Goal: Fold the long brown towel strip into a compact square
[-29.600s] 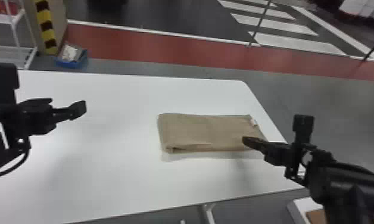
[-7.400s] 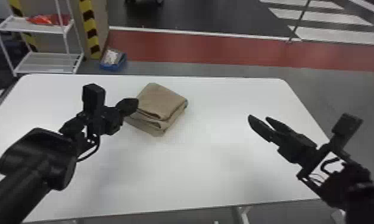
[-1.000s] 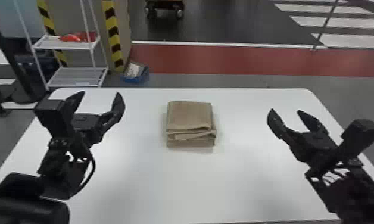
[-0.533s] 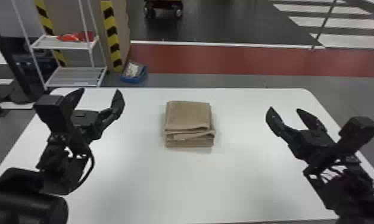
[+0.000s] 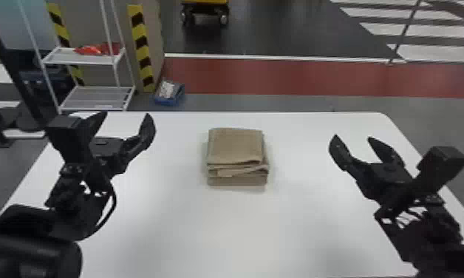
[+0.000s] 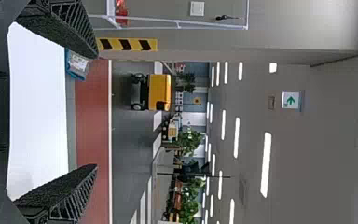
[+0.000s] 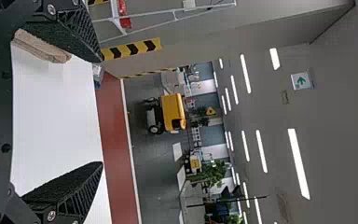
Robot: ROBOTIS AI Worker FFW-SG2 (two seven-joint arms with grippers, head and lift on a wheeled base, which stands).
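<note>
Since the frame from several seconds ago, the left claw (image 5: 126, 114) has drawn away from the towel (image 5: 236, 146), and the towel now lies squarer to the table (image 5: 238, 229). Against the frame just before this one, little differs.

The left claw is spread wide, with nothing between its fingers. The right claw (image 5: 352, 137) is also spread, its grasp empty. Both are over the table, apart from the towel, with their fingers pointing toward the far edge.

The towel lies between the two claws, to the right of the left one and to the left of the right one, touching neither. It is folded into a compact, layered block. Its layers show on the near side, one edge slanting across them. The right wrist view has part of it showing beside one finger, farther off.

Outward beyond the left claw stands a white shelf (image 5: 94, 98) with something red (image 5: 89, 50) on its upper tier. A blue bin (image 5: 168, 99) is on the floor beside it. Farther out are a red strip (image 5: 279, 74) and a cart (image 5: 205, 5).
</note>
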